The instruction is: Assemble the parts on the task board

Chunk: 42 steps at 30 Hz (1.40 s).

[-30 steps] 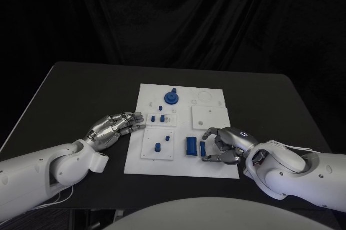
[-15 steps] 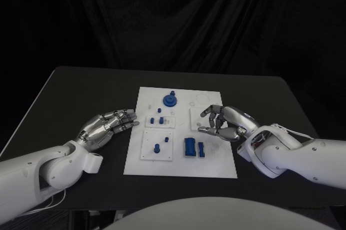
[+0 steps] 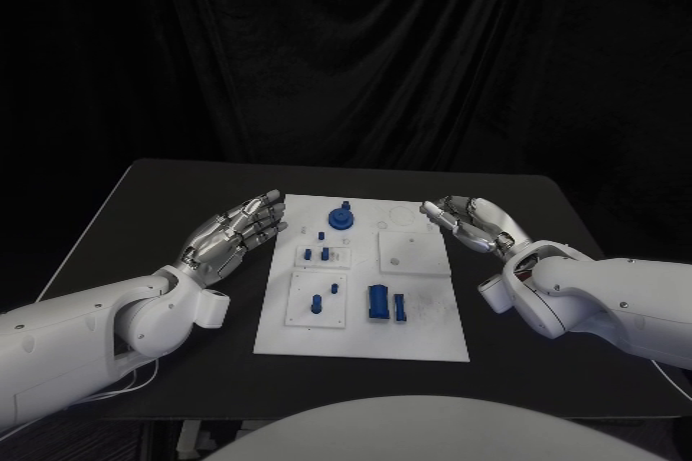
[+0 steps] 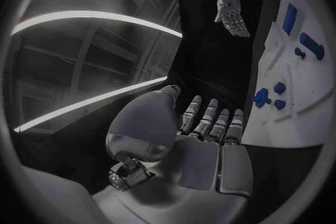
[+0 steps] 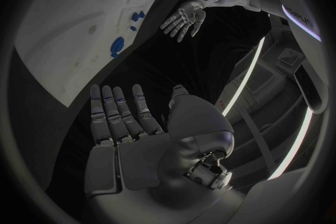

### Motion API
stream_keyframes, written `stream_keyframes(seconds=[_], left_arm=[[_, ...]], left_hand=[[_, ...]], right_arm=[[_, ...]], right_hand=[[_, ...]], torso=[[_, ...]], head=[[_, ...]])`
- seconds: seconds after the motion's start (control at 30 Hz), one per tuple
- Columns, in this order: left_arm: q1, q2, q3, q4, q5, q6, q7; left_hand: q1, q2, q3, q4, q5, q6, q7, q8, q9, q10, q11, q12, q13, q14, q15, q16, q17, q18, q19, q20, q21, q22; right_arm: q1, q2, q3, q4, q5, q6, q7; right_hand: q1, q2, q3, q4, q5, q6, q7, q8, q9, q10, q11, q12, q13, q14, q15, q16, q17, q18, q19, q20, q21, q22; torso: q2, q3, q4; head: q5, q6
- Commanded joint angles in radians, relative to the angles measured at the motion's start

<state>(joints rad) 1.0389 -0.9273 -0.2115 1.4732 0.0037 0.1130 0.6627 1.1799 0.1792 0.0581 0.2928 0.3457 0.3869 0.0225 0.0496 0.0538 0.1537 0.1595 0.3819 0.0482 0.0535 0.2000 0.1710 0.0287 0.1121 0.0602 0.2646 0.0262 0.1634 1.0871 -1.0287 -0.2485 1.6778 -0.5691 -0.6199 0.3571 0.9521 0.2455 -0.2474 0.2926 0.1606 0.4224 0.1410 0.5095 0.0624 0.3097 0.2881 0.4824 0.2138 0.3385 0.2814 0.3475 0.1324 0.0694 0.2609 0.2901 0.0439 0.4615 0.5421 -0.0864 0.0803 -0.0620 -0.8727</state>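
right hand (image 3: pixel 473 224) had let go near the blue parts (image 3: pixel 385 301), lifted off task board (image 3: pixel 418 331); both hands wide, empty, left hand (image 3: pixel 231 239) beside board above worktop (image 3: pixel 159 201). parts stayed put; looks like a pause/finish.

Both hands lifted off, flanking the task board (image 3: pixel 418 326): left hand (image 3: pixel 231 237) beside its left edge, right hand (image 3: pixel 472 221) by its far right corner. Open run down the middle. Standing obstacles: round blue part (image 3: pixel 342 218), small pegs (image 3: pixel 320 254), blue block (image 3: pixel 379 301).
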Motion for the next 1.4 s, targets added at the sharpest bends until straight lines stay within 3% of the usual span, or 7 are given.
stream_keyframes(seconds=[0.03, 0.4, 0.53, 0.63, 1.03, 1.07, 1.4], left_arm=[[0.002, 0.001, 0.001, -0.003, 0.004, -0.031, 0.076], [-0.002, 0.007, 0.001, -0.015, 0.004, -0.073, 0.097], [0.0, 0.007, 0.004, -0.011, 0.0, -0.059, 0.008], [0.0, 0.013, 0.012, -0.006, 0.0, -0.092, 0.002], [0.005, 0.07, 0.097, 0.038, -0.002, -0.428, -0.06], [0.005, 0.075, 0.105, 0.042, -0.002, -0.46, -0.066], [0.01, 0.128, 0.183, 0.082, -0.003, -0.77, -0.122]], left_hand=[[-0.014, 0.036, -0.094, -0.003, -0.09, -0.054, -0.028, -0.012, -0.014, -0.031, -0.025, -0.052, -0.005, -0.025, -0.025, -0.049, -0.007, 0.046, -0.02, 0.002, -0.005, -0.028], [0.034, 0.096, -0.254, 0.0, -0.12, -0.103, -0.058, -0.018, -0.021, -0.077, -0.081, -0.119, -0.012, -0.051, -0.113, -0.136, -0.021, 0.059, -0.047, -0.079, -0.014, -0.097], [-0.417, -0.005, -0.18, -0.107, -0.204, -0.208, -0.023, -0.05, -0.054, -0.154, -0.159, -0.216, -0.048, -0.054, -0.2, -0.171, -0.029, 0.007, -0.06, -0.146, -0.026, -0.163], [-0.5, -0.024, -0.166, -0.127, -0.22, -0.227, -0.023, -0.05, -0.054, -0.154, -0.159, -0.234, -0.048, -0.054, -0.2, -0.171, -0.029, -0.011, -0.06, -0.158, -0.026, -0.163], [-0.771, -0.086, -0.058, -0.193, -0.27, -0.291, -0.023, -0.05, -0.054, -0.154, -0.159, -0.293, -0.048, -0.054, -0.2, -0.171, -0.029, -0.033, -0.06, -0.265, -0.026, -0.163], [-0.791, -0.09, -0.058, -0.199, -0.274, -0.293, -0.023, -0.05, -0.054, -0.154, -0.159, -0.297, -0.048, -0.054, -0.2, -0.171, -0.029, -0.112, -0.06, -0.265, -0.026, -0.163], [-0.922, -0.179, -0.058, -0.293, -0.346, -0.387, -0.023, -0.05, -0.054, -0.154, -0.159, -0.382, -0.048, -0.054, -0.2, -0.171, -0.029, -0.112, -0.06, -0.265, -0.026, -0.163]], right_arm=[[-0.008, 0.01, 0.0, -0.016, 0.159, 0.084, 0.155], [-0.039, 0.028, 0.0, -0.052, 0.195, 0.108, 0.224], [-0.036, 0.036, 0.009, -0.052, 0.169, 0.065, 0.155], [-0.036, 0.053, 0.029, -0.057, 0.202, 0.047, 0.156], [-0.037, 0.208, 0.203, -0.097, 0.492, -0.109, 0.161], [-0.037, 0.217, 0.213, -0.099, 0.509, -0.118, 0.162], [-0.037, 0.249, 0.249, -0.108, 0.569, -0.15, 0.163]], right_hand=[[-0.018, 0.001, -0.043, -0.002, -0.039, -0.103, -0.064, -0.162, -0.012, -0.142, -0.051, -0.144, -0.089, -0.185, -0.028, -0.144, -0.072, -0.009, -0.189, 0.005, -0.026, -0.269], [0.027, 0.016, -0.102, -0.002, -0.023, -0.22, -0.154, -0.379, -0.03, -0.27, -0.126, -0.262, -0.174, -0.284, -0.039, -0.202, -0.103, -0.008, -0.21, 0.007, -0.028, -0.332], [-0.587, -0.139, 0.121, -0.187, -0.161, -0.346, -0.141, -0.509, -0.062, -0.31, -0.288, -0.4, -0.214, -0.338, -0.193, -0.348, -0.132, -0.069, -0.261, -0.182, -0.044, -0.461], [-0.736, -0.246, 0.171, -0.293, -0.161, -0.422, -0.141, -0.509, -0.062, -0.31, -0.288, -0.482, -0.214, -0.338, -0.281, -0.348, -0.132, -0.069, -0.261, -0.29, -0.044, -0.461], [-0.952, -0.246, 0.247, -0.293, -0.161, -0.422, -0.141, -0.509, -0.062, -0.31, -0.288, -0.482, -0.214, -0.338, -0.281, -0.348, -0.132, -0.069, -0.261, -0.29, -0.044, -0.461], [-0.952, -0.246, 0.247, -0.293, -0.161, -0.422, -0.141, -0.509, -0.062, -0.31, -0.288, -0.482, -0.214, -0.338, -0.281, -0.348, -0.132, -0.069, -0.261, -0.29, -0.044, -0.461], [-0.952, -0.246, 0.247, -0.293, -0.161, -0.422, -0.141, -0.509, -0.062, -0.31, -0.288, -0.482, -0.214, -0.338, -0.281, -0.348, -0.132, -0.069, -0.261, -0.29, -0.044, -0.461]], torso=[[-0.042, 0.0038, -0.0069], [-0.08, 0.0216, 0.0154], [-0.062, 0.0141, 0.0005], [-0.058, 0.0186, -0.0045], [-0.018, 0.0635, -0.0547], [-0.015, 0.0669, -0.0585], [0.002, 0.0862, -0.0801]], head=[[0.007, 0.0], [-0.027, 0.0], [-0.014, 0.008], [-0.009, 0.025], [0.038, 0.189], [0.042, 0.201], [0.062, 0.272]])
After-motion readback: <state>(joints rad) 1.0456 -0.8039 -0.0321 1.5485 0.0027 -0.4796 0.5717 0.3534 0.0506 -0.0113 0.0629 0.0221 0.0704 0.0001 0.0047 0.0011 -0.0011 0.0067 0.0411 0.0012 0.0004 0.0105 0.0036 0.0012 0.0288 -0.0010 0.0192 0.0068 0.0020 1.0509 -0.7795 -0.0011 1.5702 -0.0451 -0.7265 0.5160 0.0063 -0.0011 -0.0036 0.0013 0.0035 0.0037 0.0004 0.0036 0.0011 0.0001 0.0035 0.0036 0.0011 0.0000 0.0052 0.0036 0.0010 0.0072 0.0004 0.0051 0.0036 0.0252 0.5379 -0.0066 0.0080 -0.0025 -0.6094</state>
